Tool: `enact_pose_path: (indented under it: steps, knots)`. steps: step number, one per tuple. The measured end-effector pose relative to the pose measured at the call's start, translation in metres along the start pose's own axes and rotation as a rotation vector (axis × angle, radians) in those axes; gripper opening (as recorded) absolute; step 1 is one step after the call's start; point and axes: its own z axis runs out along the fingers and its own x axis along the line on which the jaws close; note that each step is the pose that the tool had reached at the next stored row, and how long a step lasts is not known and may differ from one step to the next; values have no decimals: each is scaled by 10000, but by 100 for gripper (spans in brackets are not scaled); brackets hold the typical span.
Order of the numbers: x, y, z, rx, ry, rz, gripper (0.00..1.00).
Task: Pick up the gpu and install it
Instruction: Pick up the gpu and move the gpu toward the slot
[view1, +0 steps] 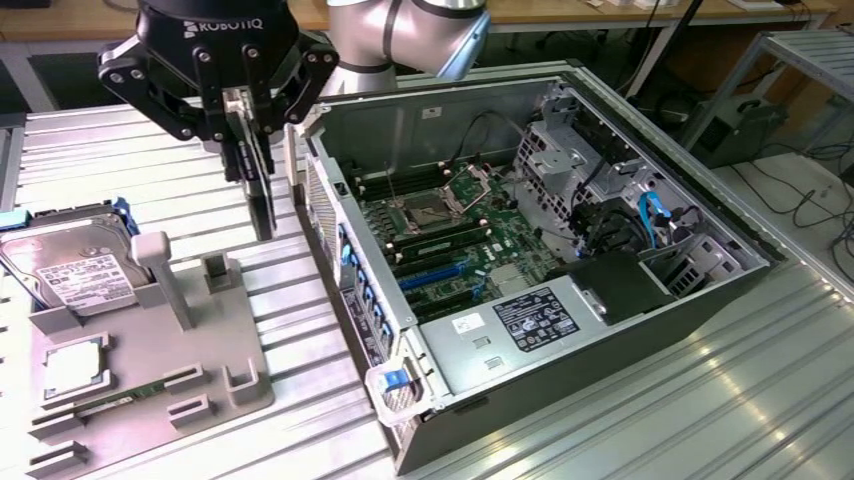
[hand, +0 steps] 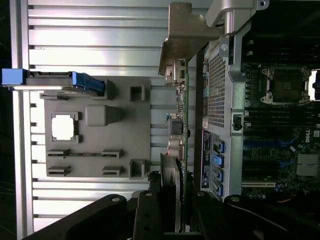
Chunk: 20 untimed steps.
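We see hand (view1: 242, 135) pinching gpu (view1: 260, 205) by top edge, case (view1: 534, 110) at 3 o'clock; likely light, stiff, fragile: edge-grip only.

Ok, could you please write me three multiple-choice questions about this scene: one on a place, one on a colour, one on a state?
1. Where is the gpu? A in a person's hand; B in the gripper, hanging outside the computer case; C in a cardboard box.
2. The rails on the hard drive are: A red; B yellow; C blue.
3. The computer case's side is: A open; B closed by a panel; C covered with cloth.
Answers: B, the gripper clamps the gpu beside the case wall; C, blue plastic shows at the drive's edges; A, the motherboard inside is in view.
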Motion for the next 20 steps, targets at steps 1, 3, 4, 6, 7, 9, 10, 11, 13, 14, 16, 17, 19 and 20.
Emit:
enact_pose_path:
  steps: [1, 3, 4, 6, 7, 9, 10, 11, 13, 14, 16, 17, 19, 20]
  knots:
    - [-11, 0, 0, 0, 0, 0, 28]
    - [-33, 0, 0, 0, 1, 1, 28]
    - [-45, -1, 1, 0, 0, 0, 28]
    - [-68, -1, 1, 0, 0, 0, 28]
    - [-81, -1, 1, 1, 1, 1, 28]
    - [-116, -2, 1, 0, 0, 1, 28]
    - [-129, -2, 1, 1, 1, 1, 28]
    - [-141, -2, 2, 0, 0, 1, 28]
    - [-174, -3, 2, 0, 0, 1, 28]
    - [-187, -3, 2, 1, 1, 0, 28]
    - [-209, -3, 2, 0, 0, 1, 28]
    - [-217, -3, 2, 0, 0, 0, 28]
    - [-246, -4, 2, 0, 1, 1, 28]
    - [-258, -4, 3, 0, 0, 0, 28]
